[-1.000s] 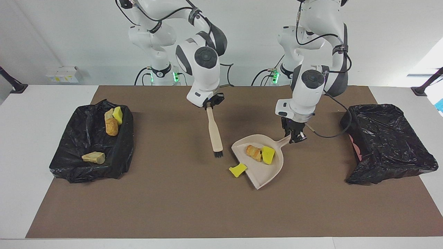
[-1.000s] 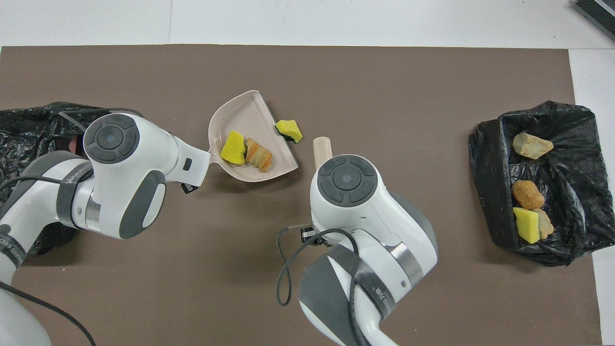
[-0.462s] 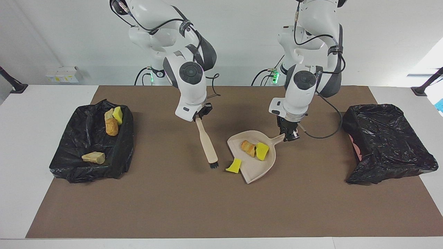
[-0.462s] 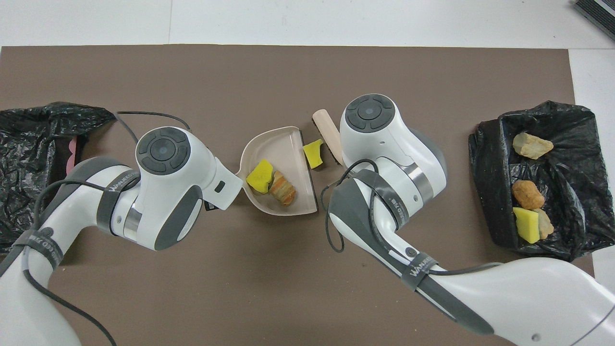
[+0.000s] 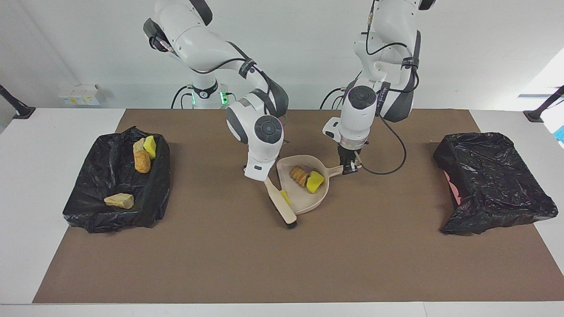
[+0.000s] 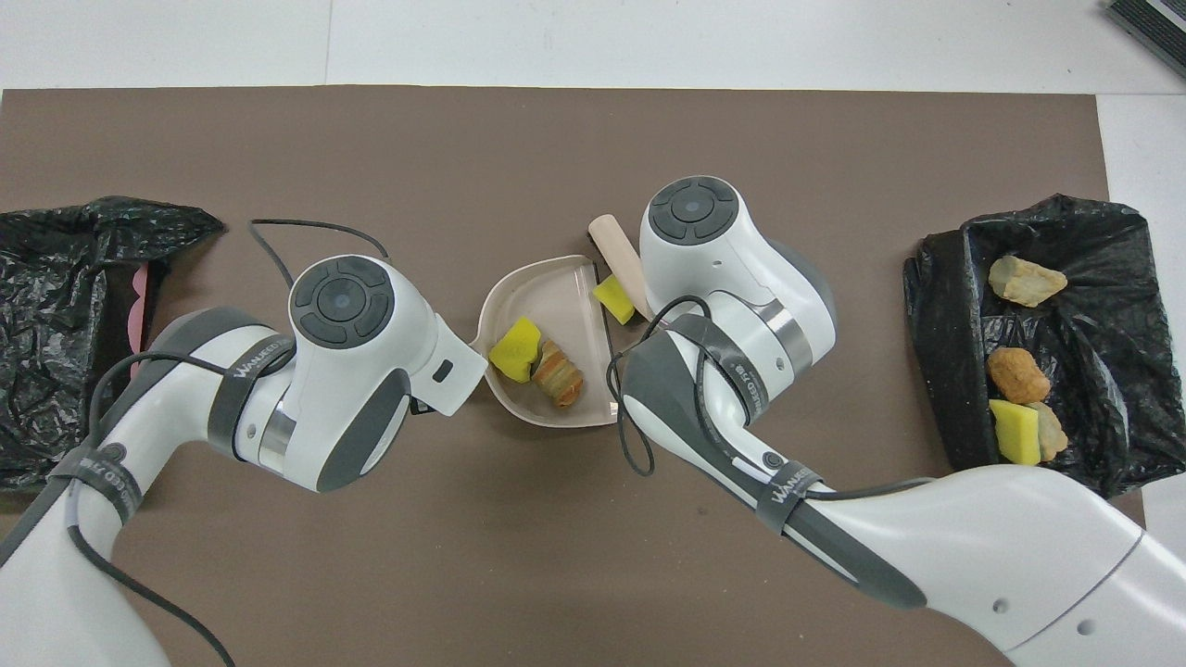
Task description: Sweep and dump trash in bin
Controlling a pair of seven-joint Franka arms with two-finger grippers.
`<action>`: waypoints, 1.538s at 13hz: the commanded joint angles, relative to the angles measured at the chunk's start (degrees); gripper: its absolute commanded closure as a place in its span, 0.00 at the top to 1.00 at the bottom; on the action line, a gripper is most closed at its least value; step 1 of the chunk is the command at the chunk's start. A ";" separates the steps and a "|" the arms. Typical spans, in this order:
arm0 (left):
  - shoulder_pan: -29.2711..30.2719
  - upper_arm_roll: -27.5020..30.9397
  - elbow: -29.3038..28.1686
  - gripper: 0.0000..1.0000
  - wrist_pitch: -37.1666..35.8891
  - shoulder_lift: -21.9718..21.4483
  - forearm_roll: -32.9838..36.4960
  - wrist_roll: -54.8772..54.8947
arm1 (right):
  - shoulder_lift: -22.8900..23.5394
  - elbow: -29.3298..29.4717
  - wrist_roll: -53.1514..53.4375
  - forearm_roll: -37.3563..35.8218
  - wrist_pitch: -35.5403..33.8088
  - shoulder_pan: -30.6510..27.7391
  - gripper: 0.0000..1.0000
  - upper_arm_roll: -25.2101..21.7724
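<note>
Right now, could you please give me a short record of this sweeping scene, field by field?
left gripper: shut on the dustpan handle
right gripper: shut on the brush
in dustpan: one yellow chunk, one brown lump
at dustpan lip: loose yellow piece, pressed by the brush
bin at right arm's end: holds several pieces
bin at left arm's end: no pieces visible

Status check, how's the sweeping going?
Left pincer shut on dustpan handle. Right pincer shut on brush. Last yellow piece at pan's lip. Nothing in the way.
</note>
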 commanded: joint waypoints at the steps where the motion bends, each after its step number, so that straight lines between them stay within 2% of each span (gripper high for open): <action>1: -1.61 0.67 -1.72 0.00 -0.02 -1.56 -0.35 -2.18 | -0.04 1.12 3.92 3.00 -4.81 1.75 0.00 1.13; 7: -0.21 0.67 -1.98 0.00 1.12 -1.03 -0.79 -2.28 | -1.09 1.65 7.55 6.88 -7.03 0.27 0.00 2.28; 13: 1.81 0.67 -1.72 0.00 1.12 -0.77 -0.97 -0.25 | -6.54 1.39 9.21 11.27 -7.02 -2.81 0.00 3.07; 15: 3.39 0.67 1.16 0.00 0.60 0.90 -1.14 1.93 | -8.82 0.68 12.71 12.41 -8.42 -2.29 0.00 3.25; 18: 7.95 0.76 5.13 0.00 -0.72 1.96 -2.64 6.15 | -14.78 -6.76 24.30 12.59 -8.09 -0.18 0.00 3.60; 20: 11.73 0.67 7.93 0.00 -3.43 2.05 -2.90 9.66 | -18.13 -11.60 27.22 15.12 -6.60 0.53 0.00 3.60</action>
